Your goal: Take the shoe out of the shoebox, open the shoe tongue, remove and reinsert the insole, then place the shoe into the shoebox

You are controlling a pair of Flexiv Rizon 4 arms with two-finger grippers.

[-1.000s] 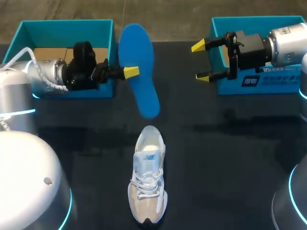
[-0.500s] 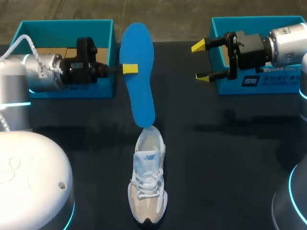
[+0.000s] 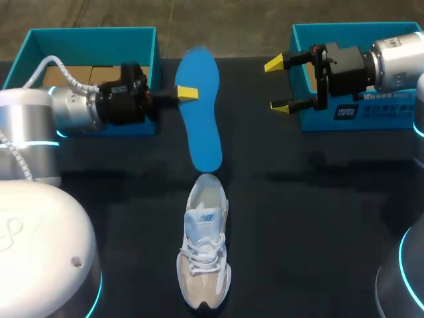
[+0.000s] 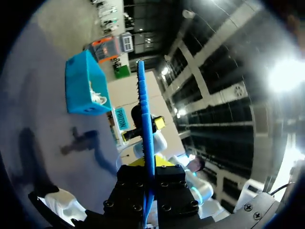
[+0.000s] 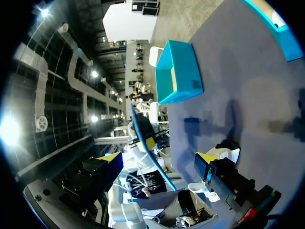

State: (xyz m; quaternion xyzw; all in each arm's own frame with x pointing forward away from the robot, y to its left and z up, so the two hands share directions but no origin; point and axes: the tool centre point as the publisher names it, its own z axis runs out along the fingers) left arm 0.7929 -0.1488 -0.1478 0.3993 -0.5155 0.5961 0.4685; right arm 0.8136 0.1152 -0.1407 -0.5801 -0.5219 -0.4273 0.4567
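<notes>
My left gripper [image 3: 187, 93] is shut on the edge of a blue insole [image 3: 201, 112] and holds it above the table. The insole's lower end hangs just behind the heel of the white and beige shoe [image 3: 204, 248]; whether they touch I cannot tell. The shoe stands on the dark table, toe toward the near edge. In the left wrist view the insole [image 4: 144, 114] shows edge-on, clamped in my left gripper [image 4: 148, 164], with the shoe [image 4: 64, 209] below. My right gripper [image 3: 278, 85] hangs open and empty in front of the right shoebox [image 3: 344, 119], apart from the insole [image 5: 143, 143].
A teal shoebox [image 3: 93, 40] stands at the back left behind my left arm, also seen as the teal shoebox [image 5: 178, 71] in the right wrist view. The right shoebox [image 4: 86, 86] stands at the back right. The dark tabletop [image 3: 311, 225] lies bare beside the shoe.
My left gripper has shifted a little to the right with the insole, and the insole has swung so its lower end hangs by the shoe's heel. The right arm has kept still.
</notes>
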